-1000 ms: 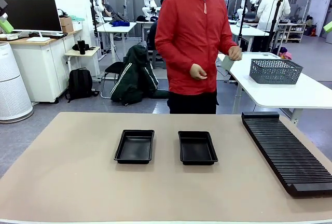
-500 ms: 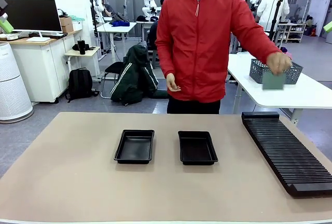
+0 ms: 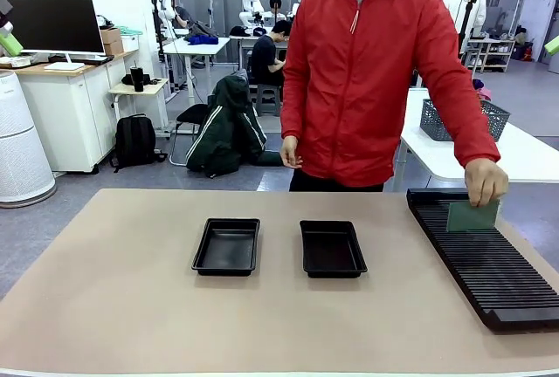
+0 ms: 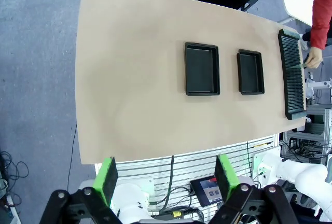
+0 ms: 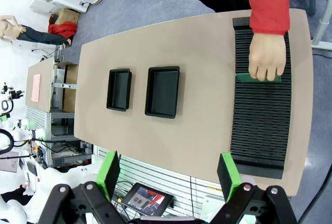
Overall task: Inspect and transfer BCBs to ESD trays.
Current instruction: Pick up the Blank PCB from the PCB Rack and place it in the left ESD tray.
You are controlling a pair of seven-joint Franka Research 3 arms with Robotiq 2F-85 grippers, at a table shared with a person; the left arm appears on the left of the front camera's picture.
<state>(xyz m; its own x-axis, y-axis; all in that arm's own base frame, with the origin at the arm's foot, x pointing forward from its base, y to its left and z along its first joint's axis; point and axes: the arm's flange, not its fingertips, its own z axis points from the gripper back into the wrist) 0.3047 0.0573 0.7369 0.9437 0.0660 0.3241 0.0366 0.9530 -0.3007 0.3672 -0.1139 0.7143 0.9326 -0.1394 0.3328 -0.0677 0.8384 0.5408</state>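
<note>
Green BCB (image 3: 472, 216), pinched in the person's hand (image 3: 486, 181), hangs over the ribbed rack (image 3: 489, 263) at three o'clock, ESD trays (image 3: 227, 246) sit centred on the tabletop (image 3: 131, 290), left end effector (image 4: 166, 169) and right end effector (image 5: 168, 175) both released.

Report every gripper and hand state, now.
Left gripper: open, empty.
Right gripper: open, empty.
Person's hand: holding thin green rectangular circuit board.
Person's other hand: empty.

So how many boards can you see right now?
1: a board in the person's hand, held on edge over the far end of the rack. The left tray and right tray hold none. More may be hidden in the basket.
</note>
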